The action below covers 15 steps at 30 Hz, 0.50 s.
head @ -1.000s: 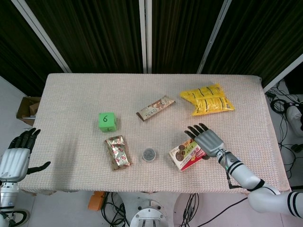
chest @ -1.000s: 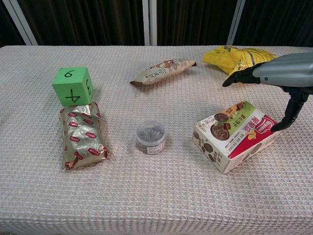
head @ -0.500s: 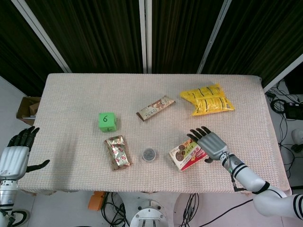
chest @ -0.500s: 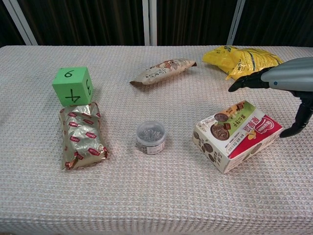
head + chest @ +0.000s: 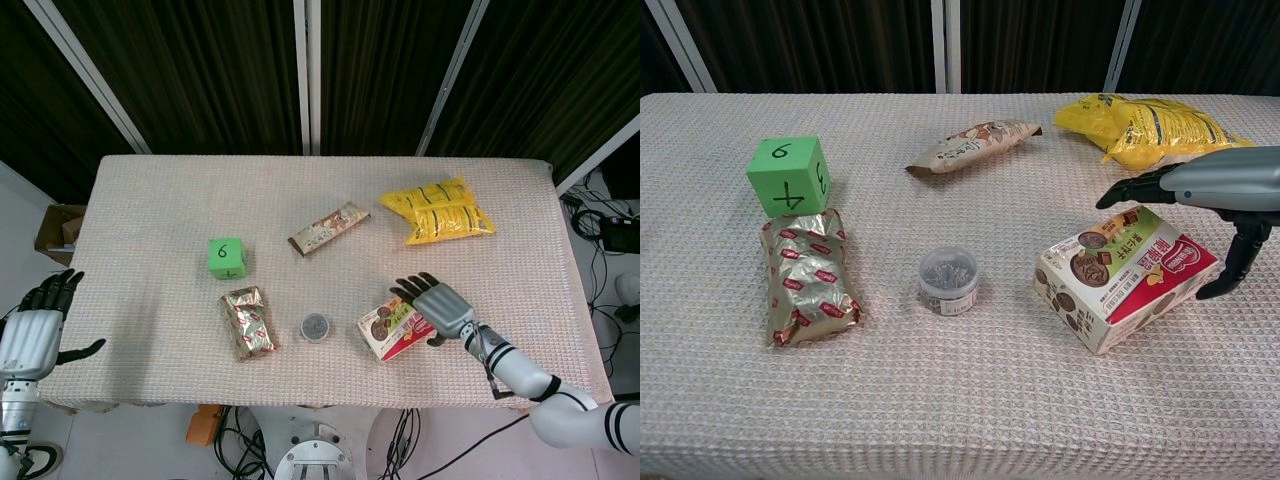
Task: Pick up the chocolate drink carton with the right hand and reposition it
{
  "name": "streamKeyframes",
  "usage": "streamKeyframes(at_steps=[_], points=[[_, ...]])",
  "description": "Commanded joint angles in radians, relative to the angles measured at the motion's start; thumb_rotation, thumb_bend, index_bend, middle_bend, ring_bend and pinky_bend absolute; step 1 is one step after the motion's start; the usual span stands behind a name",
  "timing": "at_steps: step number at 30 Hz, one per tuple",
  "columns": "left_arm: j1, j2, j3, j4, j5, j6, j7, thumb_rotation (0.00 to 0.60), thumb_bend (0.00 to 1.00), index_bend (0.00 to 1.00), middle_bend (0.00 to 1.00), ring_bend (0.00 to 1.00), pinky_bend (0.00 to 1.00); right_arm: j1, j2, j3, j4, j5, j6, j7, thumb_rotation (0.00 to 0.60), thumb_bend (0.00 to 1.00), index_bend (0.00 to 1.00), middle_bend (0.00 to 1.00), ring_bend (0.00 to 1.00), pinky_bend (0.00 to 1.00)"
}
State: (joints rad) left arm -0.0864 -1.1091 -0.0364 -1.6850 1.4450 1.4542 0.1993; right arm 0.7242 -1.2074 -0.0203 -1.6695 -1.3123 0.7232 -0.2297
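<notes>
Chocolate drink carton [image 5: 1125, 273] is lying on its side on the table [image 5: 990, 400], not yet lifted, while the right robot hand [image 5: 1215, 200] is hovering over its right end with fingers spread, so grasping and repositioning are remaining.

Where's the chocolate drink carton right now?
The carton lies on the table's front right in the chest view, right of the small round tin, with the open right hand poised over its right end.
</notes>
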Motion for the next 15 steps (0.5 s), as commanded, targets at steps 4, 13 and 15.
streamKeyframes(at_steps=[4,13,15], points=[[0.002,0.0,0.001,0.004,0.001,0.003,-0.005,0.474,0.04,0.08,0.07,0.07,0.19,-0.002,-0.035,-0.002,0.032,-0.051,0.014,0.033,0.6,0.0,0.0,0.0,0.0,0.0],[0.006,0.005,0.004,0.007,0.0,0.005,-0.016,0.473,0.03,0.08,0.07,0.07,0.19,-0.026,-0.066,-0.018,0.078,-0.11,0.073,0.015,0.6,0.0,0.0,0.02,0.0,0.0],[0.006,0.005,0.005,0.008,0.0,0.004,-0.017,0.474,0.04,0.08,0.07,0.07,0.19,-0.03,-0.067,-0.022,0.081,-0.113,0.077,0.013,0.6,0.0,0.0,0.07,0.0,0.0]])
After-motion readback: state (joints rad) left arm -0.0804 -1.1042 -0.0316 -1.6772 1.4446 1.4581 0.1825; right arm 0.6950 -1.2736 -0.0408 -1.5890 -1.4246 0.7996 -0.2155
